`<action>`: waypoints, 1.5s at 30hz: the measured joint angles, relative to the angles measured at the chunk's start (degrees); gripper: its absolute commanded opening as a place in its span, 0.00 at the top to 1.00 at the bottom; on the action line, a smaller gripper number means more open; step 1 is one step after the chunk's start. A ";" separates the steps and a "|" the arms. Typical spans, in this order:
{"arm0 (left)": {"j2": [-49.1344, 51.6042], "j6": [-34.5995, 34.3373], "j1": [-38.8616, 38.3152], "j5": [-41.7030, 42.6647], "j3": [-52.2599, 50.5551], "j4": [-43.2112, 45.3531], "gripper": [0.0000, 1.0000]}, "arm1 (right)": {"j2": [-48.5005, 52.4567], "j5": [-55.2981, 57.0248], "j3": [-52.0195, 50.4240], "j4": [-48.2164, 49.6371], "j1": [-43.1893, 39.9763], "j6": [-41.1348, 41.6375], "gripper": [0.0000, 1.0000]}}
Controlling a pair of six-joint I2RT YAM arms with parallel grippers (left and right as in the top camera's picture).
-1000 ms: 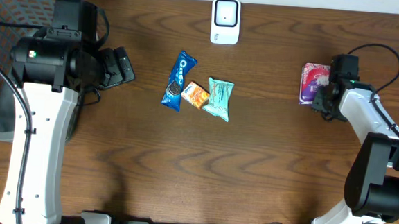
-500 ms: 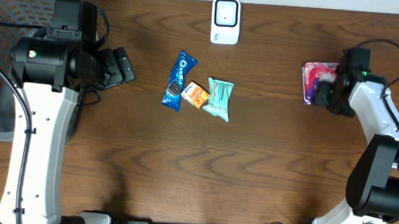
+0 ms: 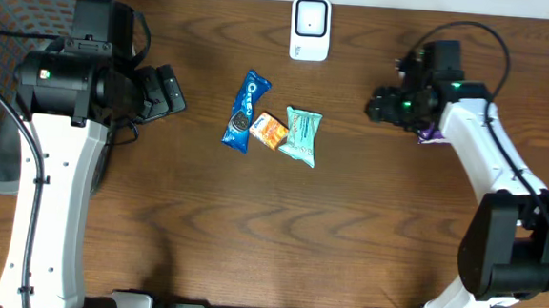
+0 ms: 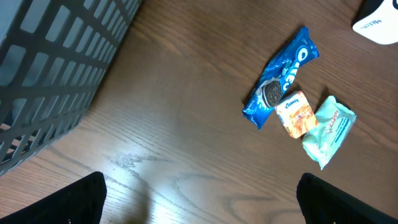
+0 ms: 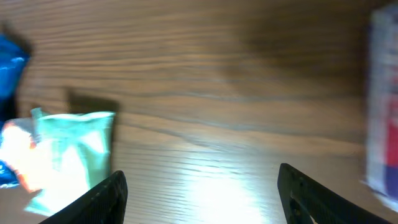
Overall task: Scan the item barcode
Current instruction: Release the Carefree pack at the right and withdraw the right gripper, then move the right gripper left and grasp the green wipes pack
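Nearest the arms' bases the table [image 3: 278, 250] lies bare, leaving working room. Further in, three candidate items lie bunched mid-table: a teal packet [image 3: 301, 136], a small orange packet [image 3: 268, 130] touching it, and a blue Oreo packet [image 3: 247, 110] against the orange one's other side. None is lifted yet. Level with them, the right gripper [image 3: 381, 105] hangs with fingers spread and nothing between, pointed toward the bunch, probably to take the teal packet, the closest to it. A purple packet [image 3: 428, 136] shows only as a sliver under that arm. The left gripper [image 3: 169, 90] waits beside the basket [image 3: 15, 23], jaws wide and empty. At the far edge stands the white scanner [image 3: 310, 28], facing the packets so that a lifted barcode can be shown to it.
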 measured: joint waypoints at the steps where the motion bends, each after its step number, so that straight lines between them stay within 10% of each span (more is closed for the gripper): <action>1: 0.00 0.00 0.00 0.00 0.00 0.00 0.02 | 0.00 -0.26 -0.04 0.85 1.05 0.24 0.28; 34: 0.00 0.00 0.00 0.00 0.00 0.00 0.02 | 10.95 -6.95 -2.29 7.23 15.28 12.57 0.68; 45: 0.00 0.00 0.00 0.00 0.00 0.00 0.02 | 1.25 -4.85 -2.38 2.29 14.62 12.24 0.55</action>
